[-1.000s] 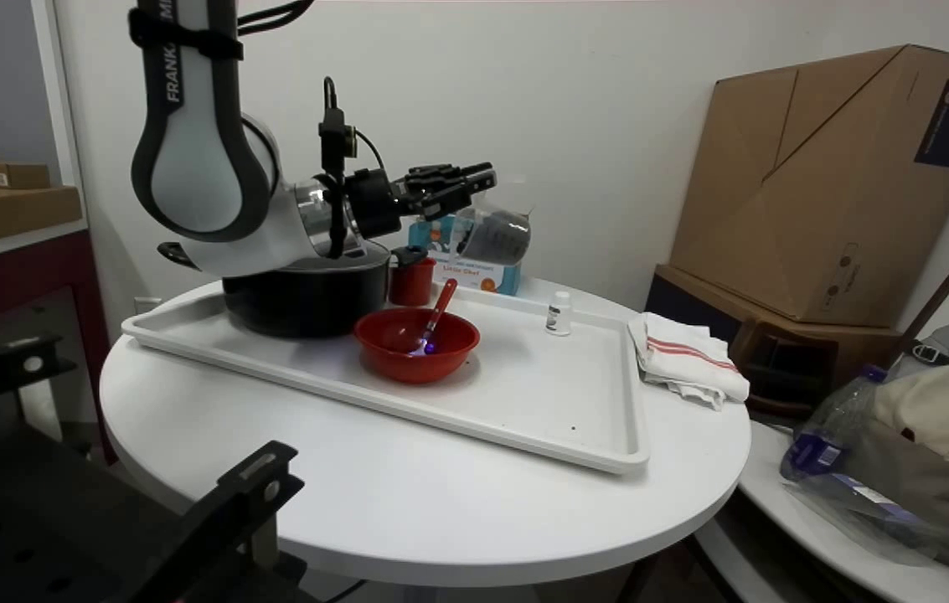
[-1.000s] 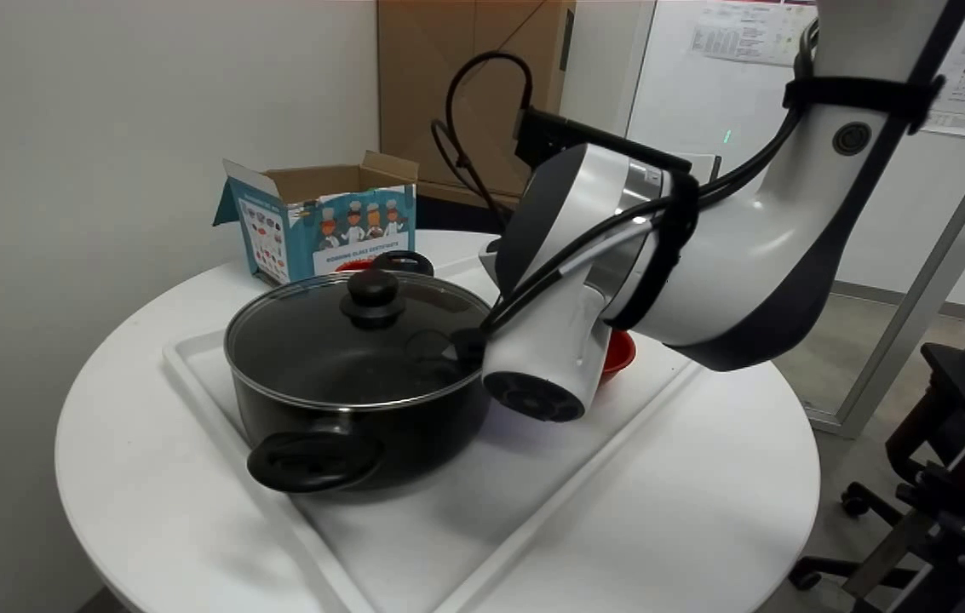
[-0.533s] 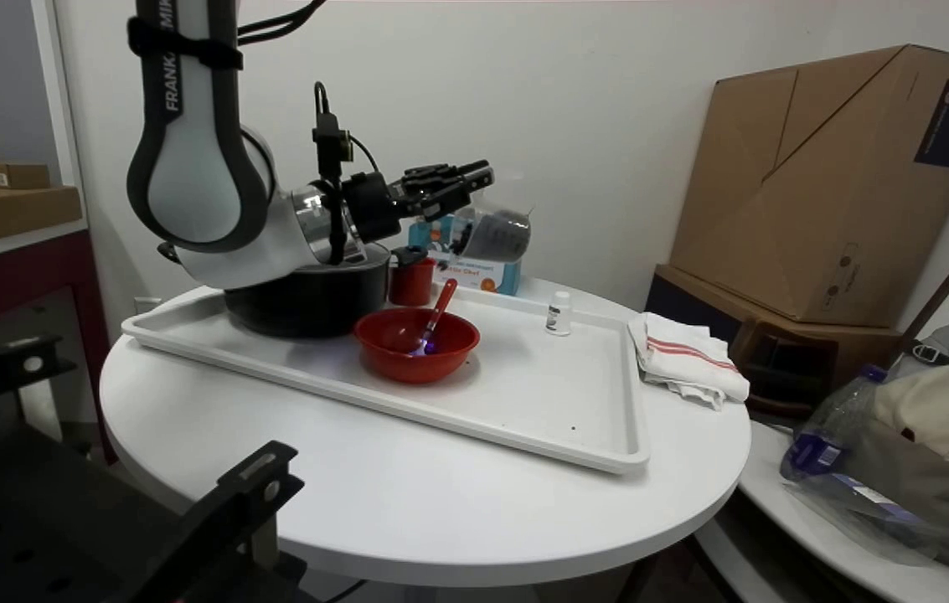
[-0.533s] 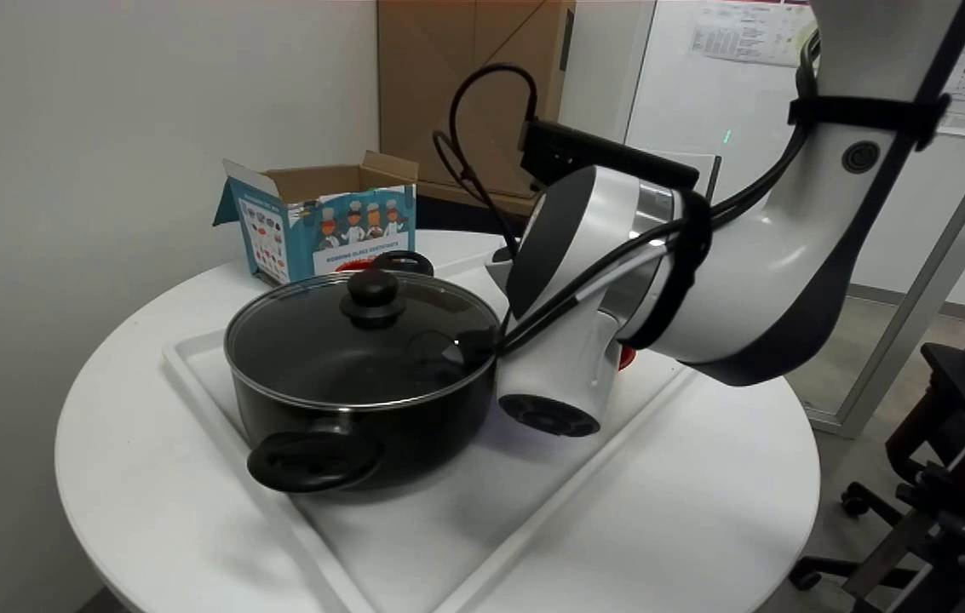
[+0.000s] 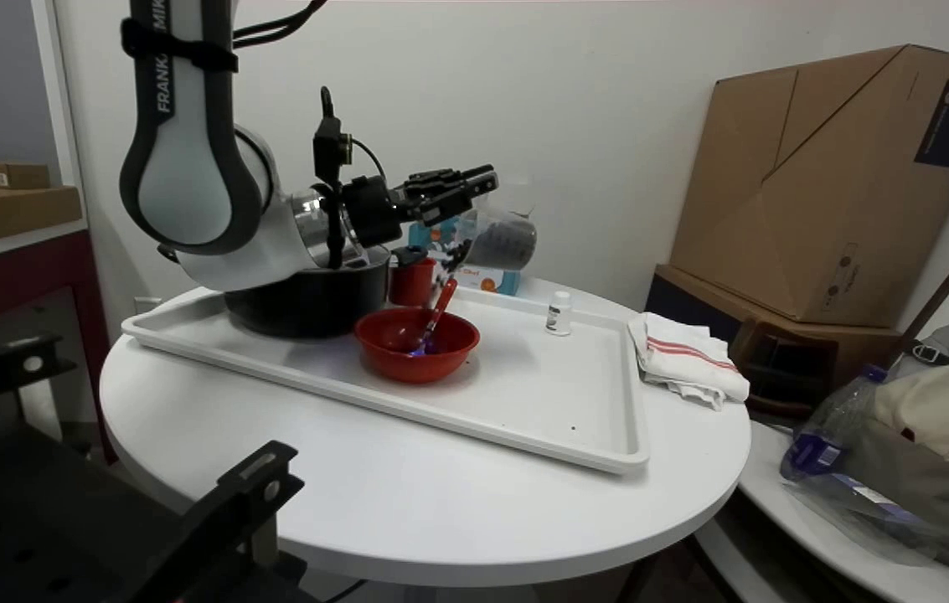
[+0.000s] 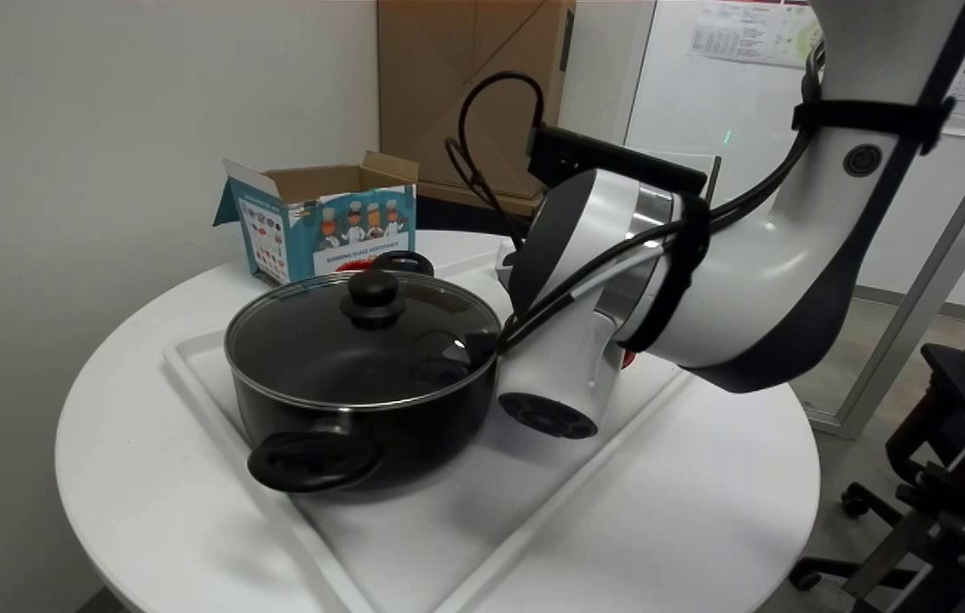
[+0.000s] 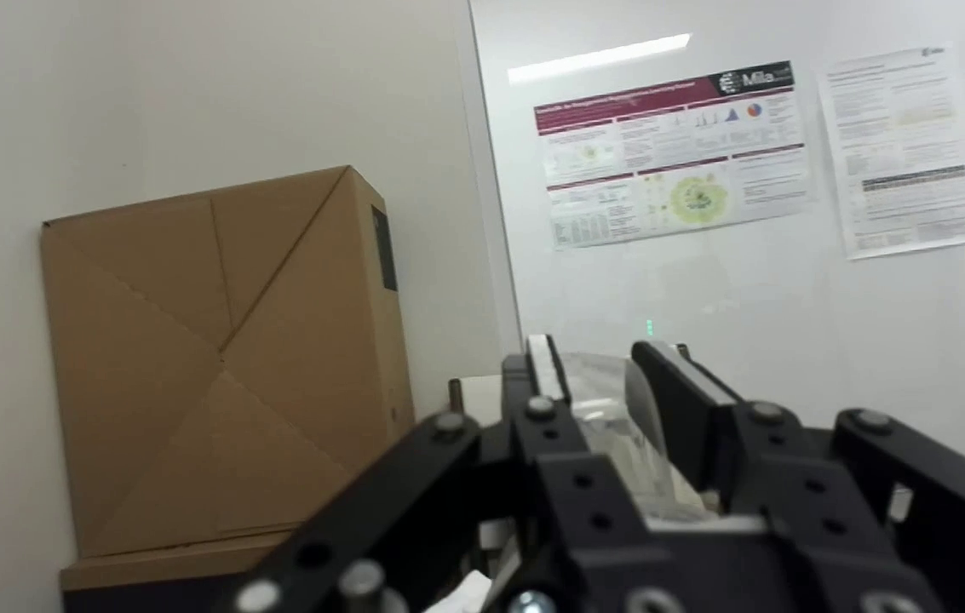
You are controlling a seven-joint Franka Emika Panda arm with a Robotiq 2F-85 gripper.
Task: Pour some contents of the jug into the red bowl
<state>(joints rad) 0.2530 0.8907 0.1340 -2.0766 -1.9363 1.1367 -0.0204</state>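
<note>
Arm [image 6: 772,281] hangs down, bent so the gripper [image 5: 483,184] points nearly level past the lidded black pot [image 5: 311,301]. Jaws at a narrow gap, pinching the jug [image 5: 506,243], tipped toward the red bowl [image 5: 415,360]; dark bits [image 5: 457,254] mid-air between. Bowl near the tray's [image 5: 541,394] long edge, spoon [image 5: 441,303] leaning in it; wrist [image 6: 559,358] hides most of it in an exterior view. White bottle [image 5: 558,316] by opposite long edge; folded cloth [image 5: 686,356] beside short edge.

On the tray [image 5: 537,394], in an exterior view, the bowl [image 5: 418,368] (a spoon [image 5: 437,314] is set in it) is flanked by the pot [image 5: 306,303] at left and the bottle [image 5: 559,315] at right; the jug [image 5: 504,243] is held above by the tool [image 5: 483,178].
</note>
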